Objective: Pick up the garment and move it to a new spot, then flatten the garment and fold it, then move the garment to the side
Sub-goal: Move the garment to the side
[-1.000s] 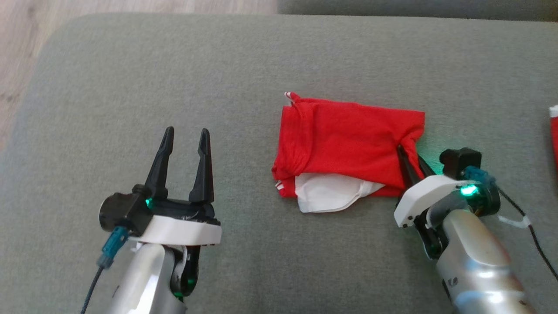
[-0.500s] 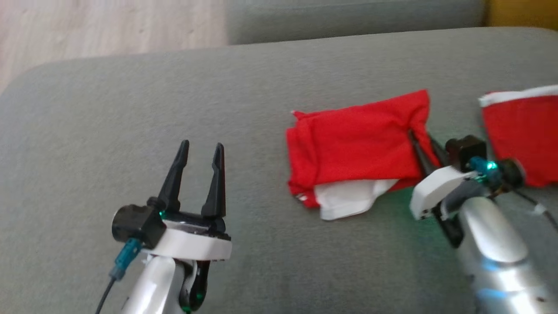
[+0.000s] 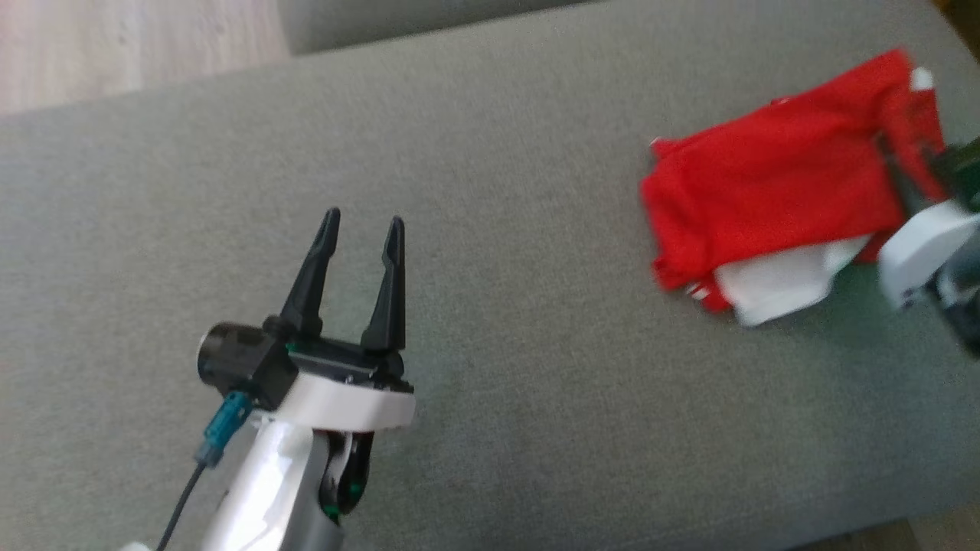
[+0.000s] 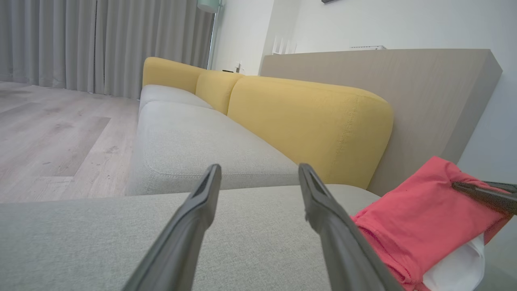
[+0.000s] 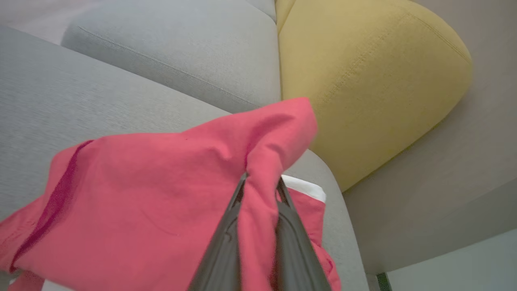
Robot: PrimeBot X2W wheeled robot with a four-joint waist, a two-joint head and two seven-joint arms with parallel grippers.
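Now the last step seems to be in hand: moving the folded garment to the side. It is held up over the grey sofa seat, near the right end. The right gripper has its fingers pinched on a red corner. The left gripper is wide apart and holds nothing. Next, the garment should be laid flat and let go.

A grey sofa seat is spread wide in the head view, and a second grey seat cushion is set beyond it. Yellow back cushions are lined along the rear. Pale wood-plank flooring is seen alongside, grey curtains are hung full-length, and a beige panel is backed by a white wall.
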